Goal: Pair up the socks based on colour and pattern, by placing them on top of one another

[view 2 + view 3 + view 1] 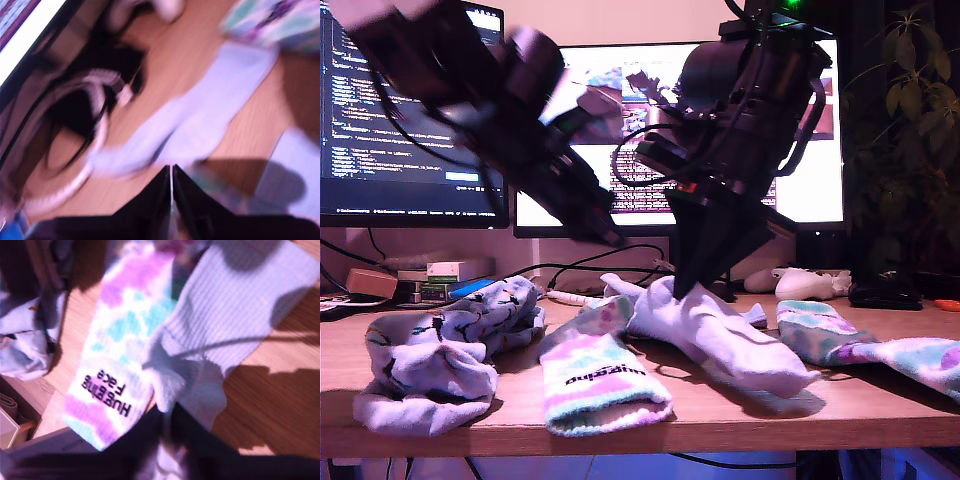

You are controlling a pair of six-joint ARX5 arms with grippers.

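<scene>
Wooden desk point(720, 415), monitors behind; my second gripper point(167, 415) pinching white sock point(235, 315), tie-dye sock point(120, 355) just beside; my first gripper point(171, 172) closed, empty, blurred

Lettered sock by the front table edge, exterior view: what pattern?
Pastel pink, turquoise and white tie-dye sock with dark cuff lettering; clearest in the second wrist view.

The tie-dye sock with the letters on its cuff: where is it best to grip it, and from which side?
Probably the lettered cuff, from above at the near end: it lies flat and free, while the far end goes under the white sock.
</scene>
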